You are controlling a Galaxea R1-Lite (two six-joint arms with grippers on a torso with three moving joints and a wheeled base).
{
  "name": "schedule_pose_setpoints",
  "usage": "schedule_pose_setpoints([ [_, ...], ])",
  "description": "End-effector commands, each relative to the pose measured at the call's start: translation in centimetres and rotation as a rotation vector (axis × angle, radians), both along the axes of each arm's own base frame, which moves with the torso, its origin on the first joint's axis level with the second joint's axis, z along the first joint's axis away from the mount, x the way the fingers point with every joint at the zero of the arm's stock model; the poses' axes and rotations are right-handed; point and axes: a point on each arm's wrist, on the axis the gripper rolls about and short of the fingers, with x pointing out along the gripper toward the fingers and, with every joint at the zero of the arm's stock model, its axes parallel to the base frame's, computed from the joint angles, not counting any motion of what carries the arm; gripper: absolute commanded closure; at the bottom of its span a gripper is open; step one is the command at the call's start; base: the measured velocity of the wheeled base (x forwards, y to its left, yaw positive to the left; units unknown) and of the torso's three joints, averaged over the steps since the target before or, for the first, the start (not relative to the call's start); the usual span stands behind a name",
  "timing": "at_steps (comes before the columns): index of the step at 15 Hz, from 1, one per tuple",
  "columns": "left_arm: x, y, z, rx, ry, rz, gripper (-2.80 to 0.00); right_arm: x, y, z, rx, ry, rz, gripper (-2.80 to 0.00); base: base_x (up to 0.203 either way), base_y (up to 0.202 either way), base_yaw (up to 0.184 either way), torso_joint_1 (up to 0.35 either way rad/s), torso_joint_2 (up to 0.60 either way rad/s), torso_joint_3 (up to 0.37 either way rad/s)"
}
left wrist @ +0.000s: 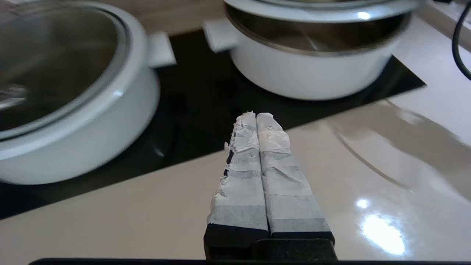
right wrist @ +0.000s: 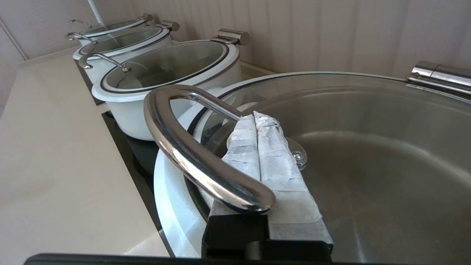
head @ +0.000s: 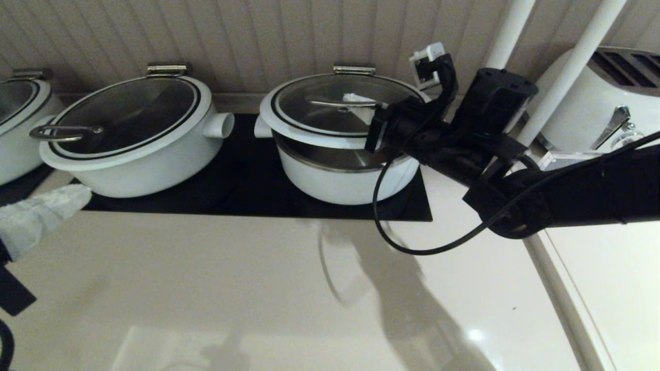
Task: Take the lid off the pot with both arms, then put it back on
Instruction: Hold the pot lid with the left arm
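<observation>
Head view, read from your left to your right: your left gripper [head: 77, 195] sits low at the left edge, its taped fingers pressed together on nothing, tips just in front of the wider pot [head: 139, 149] with the loop-handled lid. That pot stands on a black cooktop [head: 247, 190]. Further right on the same cooktop is the pot [head: 350, 178] you are working on, and the lid [head: 335, 111] is tilted up above it — hinged at the back, front edge raised so the steel inside shows beneath. The lid's bar handle [head: 343, 103] runs left to right across the glass. Your right gripper [head: 361, 103] reaches in from the right, wrapped fingers under that bar. At far right stands a white toaster [head: 608, 103].

What the coming move turns on: the lid lies well to the right of your left gripper and further back, with the wider pot between, so the right arm is far nearer and alone bears the lid.

Right wrist view shows what the head view hides — the right fingers [right wrist: 265, 147] are closed flat against each other and hooked beneath the steel handle [right wrist: 191, 147], lifting rather than pinching it, as far as this angle allows. Left wrist view shows the left fingers [left wrist: 270, 154] shut and empty over the pale counter [left wrist: 110, 221], pointing toward the gap below the raised lid.
</observation>
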Motion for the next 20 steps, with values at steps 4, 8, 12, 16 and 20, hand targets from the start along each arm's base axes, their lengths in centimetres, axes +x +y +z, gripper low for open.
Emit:
schedule_pose_setpoints([
  [4, 4.6, -1.7, -0.5, 0.012, 0.073, -0.080, 0.00, 0.1, 0.1, -0.1, 0.002, -0.004, 0.003, 0.00, 0.000, 0.000, 0.000, 0.000, 0.00, 0.000],
  [8, 8.1, -4.8, -1.1, 0.017, 0.080, -0.200, 0.00, 0.1, 0.1, -0.1, 0.003, -0.005, 0.003, 0.00, 0.000, 0.000, 0.000, 0.000, 0.00, 0.000],
  [12, 10.5, -7.4, -2.4, 0.021, 0.086, -0.276, 0.00, 0.1, 0.1, -0.1, 0.004, -0.004, 0.003, 0.00, 0.000, 0.000, 0.000, 0.000, 0.00, 0.000],
  [16, 11.6, -9.3, -3.9, 0.038, 0.124, -0.322, 0.00, 0.4, 0.3, 0.1, 0.009, -0.011, 0.002, 0.00, 0.000, 0.000, 0.000, 0.000, 0.00, 0.000],
  [20, 14.0, -11.5, -5.0, 0.016, 0.068, -0.289, 0.00, 0.4, 0.3, 0.1, 0.009, -0.012, 0.002, 0.00, 0.000, 0.000, 0.000, 0.000, 0.00, 0.000],
])
